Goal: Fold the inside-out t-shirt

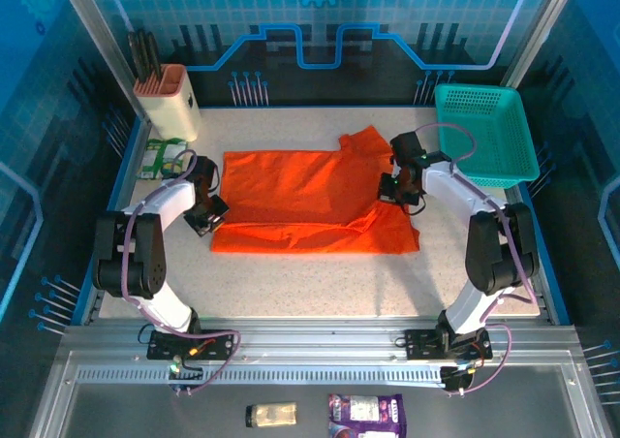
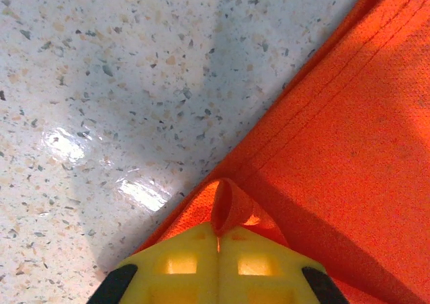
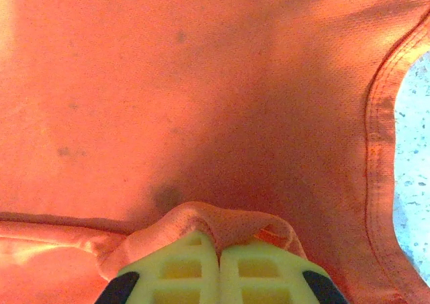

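Orange t-shirt (image 1: 310, 201) lies flat on speckled table (image 1: 320, 283) inside blue-walled enclosure (image 1: 320, 12).

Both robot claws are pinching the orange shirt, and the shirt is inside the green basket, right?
Not quite. The left gripper and right gripper do pinch the t-shirt, but it lies spread on the table, not inside the basket. The top external view shows the basket standing apart from it.

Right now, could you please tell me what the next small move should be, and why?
Probably open both claws and let go of the shirt. The left claw is shut on a pinch of the shirt at its hem, the right claw on a fold near the other end, and the rest lies flat on the table.
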`<control>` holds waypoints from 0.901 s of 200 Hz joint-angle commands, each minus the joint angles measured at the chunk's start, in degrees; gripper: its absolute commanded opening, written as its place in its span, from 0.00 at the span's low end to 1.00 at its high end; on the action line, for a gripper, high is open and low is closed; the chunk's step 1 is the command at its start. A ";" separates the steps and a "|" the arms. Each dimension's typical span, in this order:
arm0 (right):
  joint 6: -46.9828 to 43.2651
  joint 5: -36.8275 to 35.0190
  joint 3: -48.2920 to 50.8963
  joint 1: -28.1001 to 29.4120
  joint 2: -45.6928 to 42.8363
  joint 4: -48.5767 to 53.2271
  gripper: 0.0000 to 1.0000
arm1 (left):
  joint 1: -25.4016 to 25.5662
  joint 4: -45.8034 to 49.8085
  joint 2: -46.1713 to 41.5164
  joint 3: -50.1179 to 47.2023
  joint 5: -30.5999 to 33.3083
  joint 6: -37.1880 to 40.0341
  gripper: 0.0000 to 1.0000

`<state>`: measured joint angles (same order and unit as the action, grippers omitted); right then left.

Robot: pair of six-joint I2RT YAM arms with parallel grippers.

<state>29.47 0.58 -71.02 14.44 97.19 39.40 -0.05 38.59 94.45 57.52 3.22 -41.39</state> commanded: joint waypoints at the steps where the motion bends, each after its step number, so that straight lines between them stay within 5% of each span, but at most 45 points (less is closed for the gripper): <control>1: -1.26 1.05 -2.25 -1.25 1.57 -0.24 0.00 | -0.65 0.00 0.37 1.24 1.08 0.96 0.00; 77: -1.50 1.74 -4.77 -2.38 5.63 -0.35 0.00 | -0.75 0.67 1.46 2.33 1.29 -0.03 0.00; 119: -2.39 -1.03 -5.79 -2.40 1.99 2.62 0.36 | -1.26 5.55 -5.11 3.82 3.14 -0.10 0.16; 153: -2.67 0.17 -3.14 -2.33 -3.52 4.31 0.45 | -1.24 7.49 -12.55 1.75 2.74 0.42 0.25; 180: -2.58 7.60 0.71 -2.33 -6.22 4.64 0.49 | 0.87 6.69 -13.91 0.09 -1.39 -0.08 0.24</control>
<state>27.31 1.93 -73.47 12.69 93.58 41.45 -0.60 43.24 81.12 59.55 4.84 -41.60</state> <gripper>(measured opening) 0.473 0.246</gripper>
